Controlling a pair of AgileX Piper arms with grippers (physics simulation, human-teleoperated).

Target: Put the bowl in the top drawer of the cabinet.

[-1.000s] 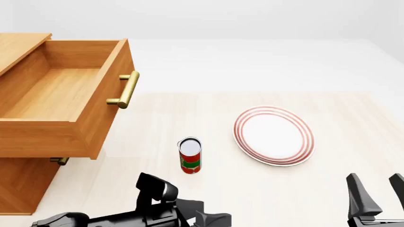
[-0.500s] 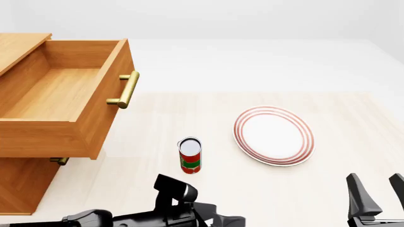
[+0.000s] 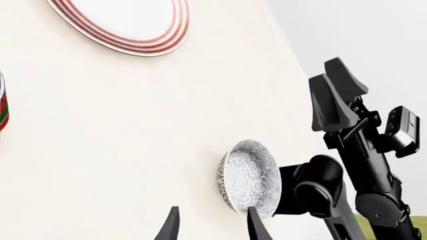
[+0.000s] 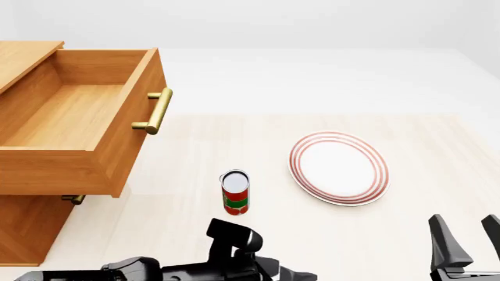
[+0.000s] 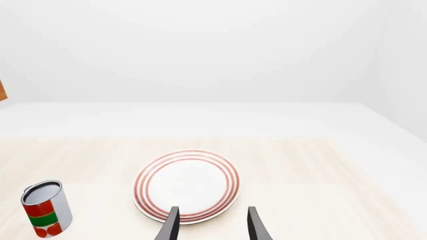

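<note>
The bowl [image 3: 251, 176], blue-grey and white patterned, shows only in the left wrist view, on the pale table close to the right arm's base. My left gripper [image 3: 211, 228] is open just short of it, one fingertip [image 3: 254, 223] overlapping the bowl's rim in the picture, nothing between the fingers. In the front view the bowl is out of frame below the left arm [image 4: 231, 262]. The top drawer [image 4: 72, 120] of the cabinet [image 4: 23, 231] stands pulled open and empty, brass handle [image 4: 154, 111] on its front. My right gripper [image 4: 469, 241] is open and idle at the near right.
A red-ringed white plate [image 4: 339, 168] lies right of centre. A red and green can [image 4: 235, 192] stands upright between the plate and the cabinet. The lower drawer's handle [image 4: 72, 199] peeks out under the open drawer. The right arm [image 3: 353, 130] rises just beyond the bowl.
My left arm has swung to the right along the table's near edge. The right arm, the drawer, the can and the plate have not moved.
</note>
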